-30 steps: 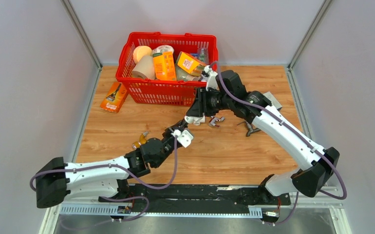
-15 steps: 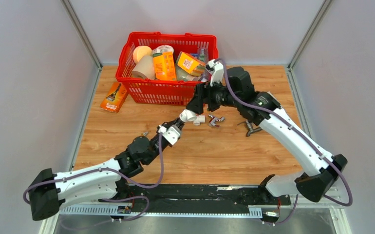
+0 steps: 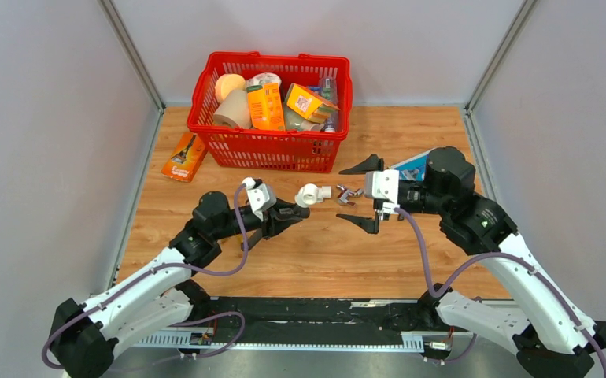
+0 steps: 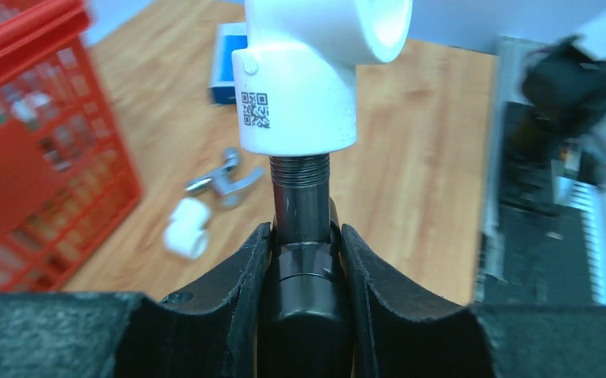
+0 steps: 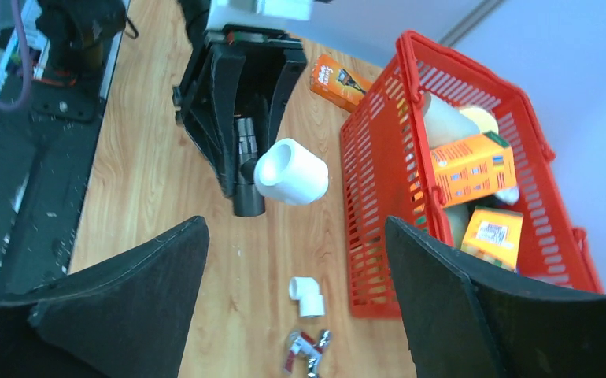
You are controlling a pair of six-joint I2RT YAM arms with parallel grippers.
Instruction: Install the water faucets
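My left gripper is shut on the water faucet, a dark grey metal tube with a threaded end. A white elbow fitting sits on that thread, above the fingers. From above, the left gripper points right, with the white elbow fitting at its tip. My right gripper hangs just to the right of it, open wide and holding nothing. The right wrist view looks between its open fingers at the faucet and the fitting.
A loose white elbow and a small chrome valve lie on the wood below the right gripper. The red basket full of goods stands at the back. An orange pack lies to its left and a blue box near the right arm.
My right gripper has let go of the white fitting, opened wide and drawn back to the right. The left arm has shifted, still holding the faucet with the fitting on it.
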